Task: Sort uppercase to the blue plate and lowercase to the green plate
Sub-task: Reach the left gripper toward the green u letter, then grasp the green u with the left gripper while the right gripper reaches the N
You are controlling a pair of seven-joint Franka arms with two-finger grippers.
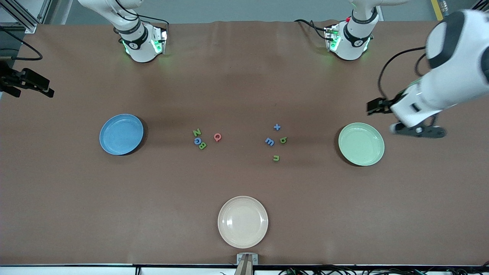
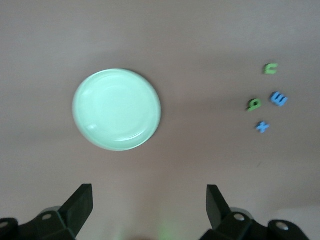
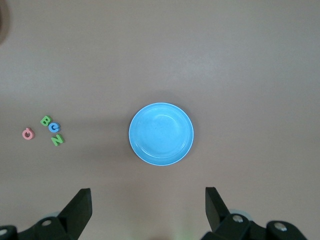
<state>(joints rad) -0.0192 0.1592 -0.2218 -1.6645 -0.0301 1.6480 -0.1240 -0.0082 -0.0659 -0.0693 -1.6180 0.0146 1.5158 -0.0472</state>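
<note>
Uppercase letters sit mid-table in front view: green N [image 1: 196,132], blue G [image 1: 197,141] and green B [image 1: 203,145] clustered touching, pink Q [image 1: 217,137] just beside at their 3 o'clock. Blue plate [image 1: 121,134] at their 9 o'clock, well apart, empty. Lowercase group: blue x [image 1: 277,126], blue m [image 1: 269,141], green b [image 1: 283,140], green u [image 1: 276,157], loose cluster; green plate [image 1: 361,144] at its 3 o'clock, empty. Cream plate [image 1: 243,221] at 6 o'clock of the letters, nearest the camera. Left gripper [image 1: 376,107] up in the air above the table by the green plate; right gripper [image 1: 28,82] at the table's right-arm end. Left wrist view: fingers [image 2: 80,205] spread wide, holding nothing, green plate and lowercase letters below. Right wrist view: fingers [image 3: 80,207] wide apart, empty, over blue plate with capitals beside it.
</note>
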